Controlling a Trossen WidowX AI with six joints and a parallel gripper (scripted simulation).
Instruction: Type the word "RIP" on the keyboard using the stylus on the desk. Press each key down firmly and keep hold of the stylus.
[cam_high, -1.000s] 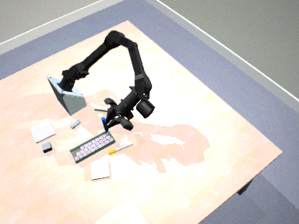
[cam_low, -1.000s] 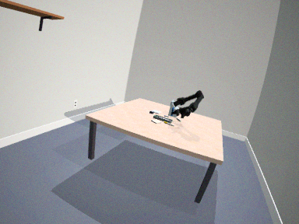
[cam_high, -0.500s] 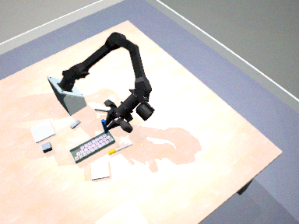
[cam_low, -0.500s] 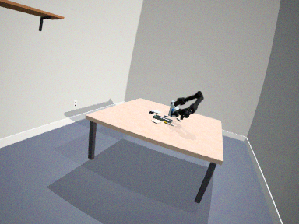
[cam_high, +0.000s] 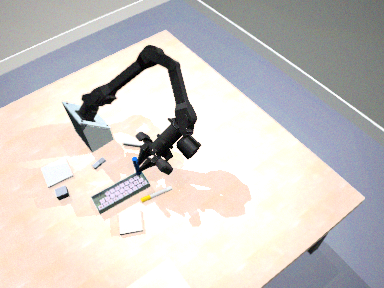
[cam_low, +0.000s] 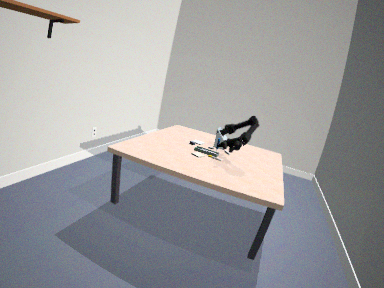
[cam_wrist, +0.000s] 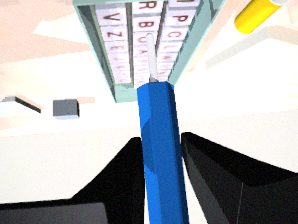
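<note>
So the jaws (cam_high: 141, 164) are closed on the blue stylus (cam_high: 136, 165) (cam_wrist: 161, 145), one on each side of the barrel, and my guess is that it's gripped that way so the thin pale tip (cam_wrist: 152, 55) sticks out ahead, free to poke a single key without the jaws bumping its neighbours. The keyboard (cam_high: 114, 198) (cam_low: 202, 149) (cam_wrist: 116, 93) lies on the counter (cam_high: 280, 165) (cam_low: 170, 157) near the arm's base (cam_high: 102, 136), and the stylus is over the end of it nearest the jaws, which makes sense imo since R and P both show up at that end in the wrist view. The yellow-capped pen (cam_high: 156, 194) (cam_wrist: 255, 17) lies just beside the keyboard, close enough that I'd watch for a nudge. Hard bits: the R is cut off by the top edge of the wrist view, the far letters blur out, and I can't find the I for sure. Can't tell either whether the tip touches a key or just hangs above, and the exterior view is way too small to settle it
</note>
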